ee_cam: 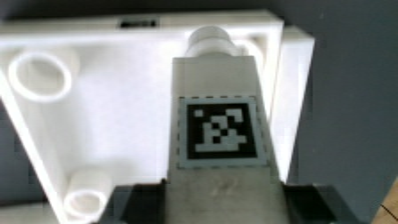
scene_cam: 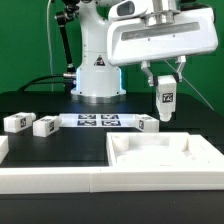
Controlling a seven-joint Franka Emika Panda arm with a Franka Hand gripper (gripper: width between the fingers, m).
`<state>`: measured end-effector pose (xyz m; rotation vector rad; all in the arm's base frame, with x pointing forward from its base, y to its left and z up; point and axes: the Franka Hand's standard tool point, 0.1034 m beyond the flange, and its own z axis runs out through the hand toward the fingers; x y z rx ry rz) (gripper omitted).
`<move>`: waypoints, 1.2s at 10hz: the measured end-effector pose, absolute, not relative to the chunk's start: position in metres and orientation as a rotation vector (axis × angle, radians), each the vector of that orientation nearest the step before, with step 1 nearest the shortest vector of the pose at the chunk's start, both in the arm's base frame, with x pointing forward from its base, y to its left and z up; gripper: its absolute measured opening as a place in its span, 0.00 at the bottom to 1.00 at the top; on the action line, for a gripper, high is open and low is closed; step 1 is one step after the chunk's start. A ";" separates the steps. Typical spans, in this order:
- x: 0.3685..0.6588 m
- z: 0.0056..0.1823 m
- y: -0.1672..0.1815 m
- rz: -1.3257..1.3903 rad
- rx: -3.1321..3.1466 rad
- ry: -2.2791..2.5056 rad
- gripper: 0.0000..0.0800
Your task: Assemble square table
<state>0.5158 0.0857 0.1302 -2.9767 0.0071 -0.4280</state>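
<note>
The white square slab (scene_cam: 160, 150) (ee_cam: 107, 130) lies flat on the black tabletop (scene_cam: 40, 145), at the exterior view's right, rim and recessed panels facing up. In the wrist view two round sockets show in its corners. One white leg (scene_cam: 166, 100) (ee_cam: 222, 100) hangs upright over the slab's far part, tag facing outward, its lower end near a corner. I cannot tell whether it touches. The claw (scene_cam: 165, 90) (ee_cam: 217, 197) is clamped on this leg's upper end, a finger on each side. Three loose legs (scene_cam: 17, 122) (scene_cam: 45, 125) (scene_cam: 150, 122) lie on the tabletop: two at the exterior view's left, one just beside the end of the marker board (scene_cam: 95, 121). A long white rail (scene_cam: 50, 178) borders the near edge.
</note>
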 end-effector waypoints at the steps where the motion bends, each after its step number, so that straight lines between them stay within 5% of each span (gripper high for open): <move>1: 0.528 0.129 0.082 -0.447 -2.979 -0.061 0.36; 12: 0.572 0.130 0.076 -0.536 -2.966 -0.189 0.36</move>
